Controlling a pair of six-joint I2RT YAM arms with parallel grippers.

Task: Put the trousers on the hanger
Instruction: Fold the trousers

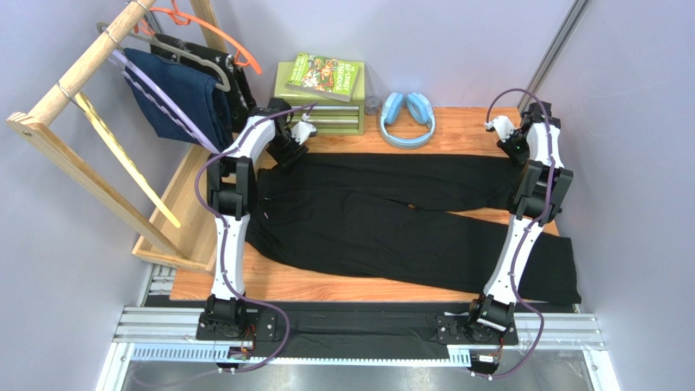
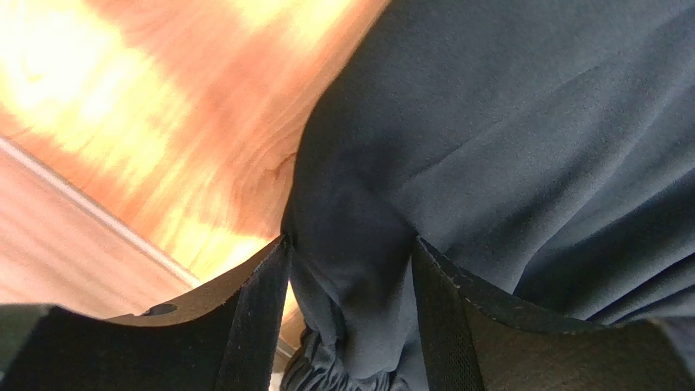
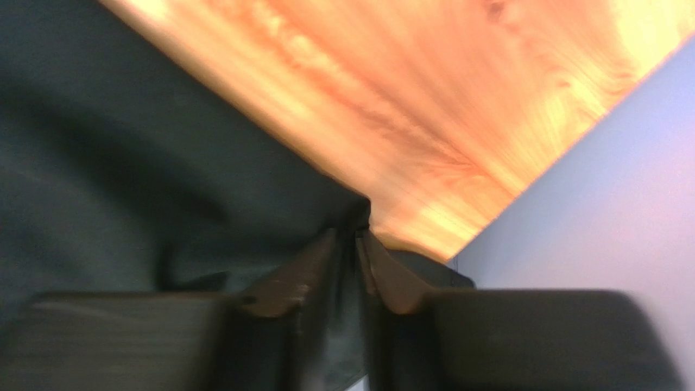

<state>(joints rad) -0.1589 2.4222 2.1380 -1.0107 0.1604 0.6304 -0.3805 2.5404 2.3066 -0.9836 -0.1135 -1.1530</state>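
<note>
- While the trousers [image 1: 383,220] lie spread flat across the wooden counter [image 1: 457,122], both end effectors sit on their far edge, one at each end.
- The left end effector [image 1: 292,153] is at the waist end. In its wrist view, the left end effector [image 2: 351,244] has its fingers [image 2: 261,318] well apart, and a bunched ridge of the trousers [image 2: 530,163] fills the gap between them. I cannot tell whether that cloth is clamped or only straddled.
- Bare counter [image 2: 163,122] shows to the left of this end effector.
- The right end effector [image 1: 512,151] is at the hem corner of the far leg. In its blurred wrist view, the right end effector [image 3: 347,240] has its fingertips [image 3: 322,252] drawn almost together, pinching the corner edge of the trousers [image 3: 122,163].
- Just beyond that pinch lies bare counter [image 3: 408,106], with the wall to the right.
- The lavender hanger [image 1: 163,98] hangs on the wooden rack [image 1: 81,73], up and to the left of the left end effector and apart from the trousers. It lies against a navy garment [image 1: 183,102].
- Between the two end effectors, farther back, rest blue headphones [image 1: 408,118].
</note>
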